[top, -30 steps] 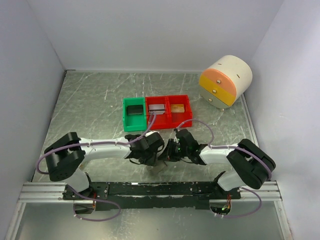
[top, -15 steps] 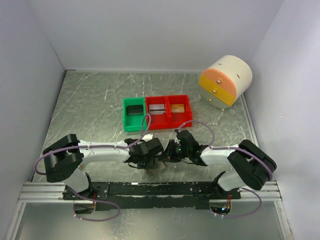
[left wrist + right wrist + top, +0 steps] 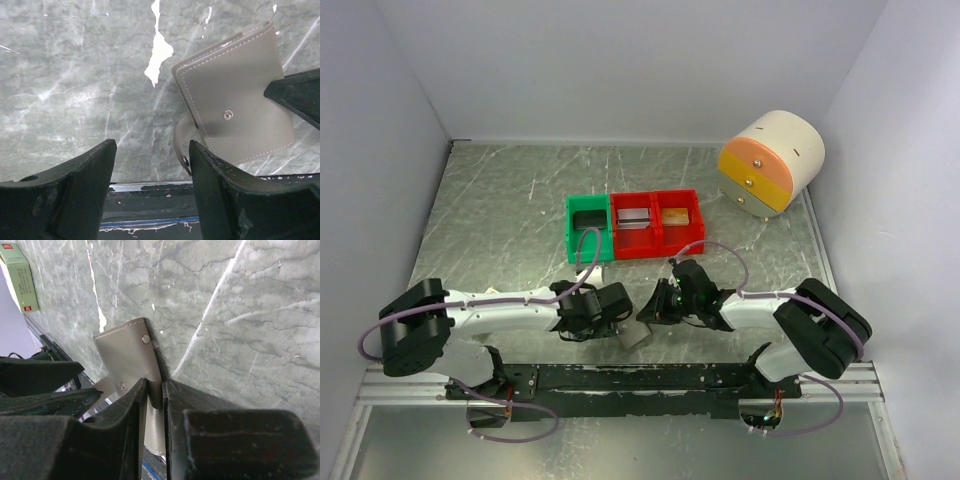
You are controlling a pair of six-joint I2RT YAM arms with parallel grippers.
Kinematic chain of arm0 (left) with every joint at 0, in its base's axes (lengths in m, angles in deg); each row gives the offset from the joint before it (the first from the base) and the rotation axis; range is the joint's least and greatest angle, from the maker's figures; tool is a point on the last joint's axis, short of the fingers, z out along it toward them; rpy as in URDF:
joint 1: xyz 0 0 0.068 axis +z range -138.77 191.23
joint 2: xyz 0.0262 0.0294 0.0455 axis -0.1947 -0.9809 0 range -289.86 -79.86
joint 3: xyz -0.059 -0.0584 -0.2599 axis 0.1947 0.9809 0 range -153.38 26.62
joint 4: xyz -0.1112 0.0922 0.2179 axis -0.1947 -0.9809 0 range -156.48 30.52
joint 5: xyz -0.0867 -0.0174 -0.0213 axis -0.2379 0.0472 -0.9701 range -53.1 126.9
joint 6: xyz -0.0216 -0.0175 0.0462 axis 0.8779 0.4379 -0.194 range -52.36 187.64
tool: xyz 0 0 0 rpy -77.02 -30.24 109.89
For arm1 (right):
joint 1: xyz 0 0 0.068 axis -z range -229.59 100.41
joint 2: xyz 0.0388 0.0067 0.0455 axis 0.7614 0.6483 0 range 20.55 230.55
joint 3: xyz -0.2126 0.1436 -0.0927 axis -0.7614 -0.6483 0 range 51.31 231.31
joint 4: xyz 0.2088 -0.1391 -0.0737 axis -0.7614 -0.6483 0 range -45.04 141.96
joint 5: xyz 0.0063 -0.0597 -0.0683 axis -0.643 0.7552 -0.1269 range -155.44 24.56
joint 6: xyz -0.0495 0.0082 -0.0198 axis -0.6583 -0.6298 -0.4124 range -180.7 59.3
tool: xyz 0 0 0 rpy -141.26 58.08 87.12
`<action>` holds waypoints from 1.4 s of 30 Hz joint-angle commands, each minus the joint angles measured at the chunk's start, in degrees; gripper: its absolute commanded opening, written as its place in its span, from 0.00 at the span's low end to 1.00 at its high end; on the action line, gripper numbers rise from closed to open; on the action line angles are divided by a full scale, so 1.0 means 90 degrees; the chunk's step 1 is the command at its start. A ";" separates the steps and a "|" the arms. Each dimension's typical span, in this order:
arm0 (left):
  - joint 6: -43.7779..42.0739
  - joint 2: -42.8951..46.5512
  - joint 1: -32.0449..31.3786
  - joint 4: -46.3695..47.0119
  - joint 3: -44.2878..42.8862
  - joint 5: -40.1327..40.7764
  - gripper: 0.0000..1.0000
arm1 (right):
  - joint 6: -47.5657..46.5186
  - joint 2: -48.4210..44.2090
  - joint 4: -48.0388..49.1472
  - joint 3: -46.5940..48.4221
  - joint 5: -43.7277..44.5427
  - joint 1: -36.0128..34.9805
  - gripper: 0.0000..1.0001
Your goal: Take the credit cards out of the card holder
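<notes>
The grey card holder [image 3: 635, 335] is near the table's front edge, folded, with its snap strap [image 3: 182, 145] hanging loose. My right gripper [image 3: 656, 311] is shut on one edge of the card holder [image 3: 127, 354], and the panel is pinched between its fingers [image 3: 136, 405]. My left gripper [image 3: 152, 150] stands open just left of the card holder [image 3: 235, 100], with the loose strap between its fingers. In the top view the left gripper [image 3: 618, 320] is beside the holder. One orange-tan flat piece, likely a credit card [image 3: 673, 215], lies in the right red compartment. No cards show at the holder.
A green bin [image 3: 588, 228] and a red two-compartment bin [image 3: 658, 224] stand mid-table. A round cream, orange and yellow drawer unit [image 3: 770, 162] sits at the back right. A small pale box with a red mark [image 3: 19, 279] lies off to the side. The black base rail [image 3: 620, 378] runs along the near edge.
My left gripper has opened and drawn back to the left, away from the card holder. The holder now shows between the two grippers, still in the right gripper's grip.
</notes>
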 commanded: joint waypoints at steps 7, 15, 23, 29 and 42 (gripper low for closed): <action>-0.0016 -0.0007 -0.0044 0.0329 0.0326 -0.0132 0.70 | -0.0218 0.0312 -0.0457 0.0003 0.0195 0.0015 0.17; -0.0006 0.0224 -0.0044 0.0625 0.0498 -0.0271 0.53 | -0.0226 0.0317 -0.0473 0.0009 0.0179 0.0019 0.18; -0.0028 0.0441 0.0051 0.1129 0.0772 -0.0608 0.29 | -0.0234 0.0335 -0.0489 0.0037 0.0151 0.0020 0.18; -0.0142 0.0683 0.0101 0.1318 0.0845 -0.0683 0.07 | -0.0247 0.0308 -0.0529 0.0075 0.0115 0.0018 0.18; -0.0889 0.1510 0.0122 0.0592 0.0041 0.0221 0.07 | -0.1634 -0.0594 -0.2936 0.1400 0.1218 0.0017 0.57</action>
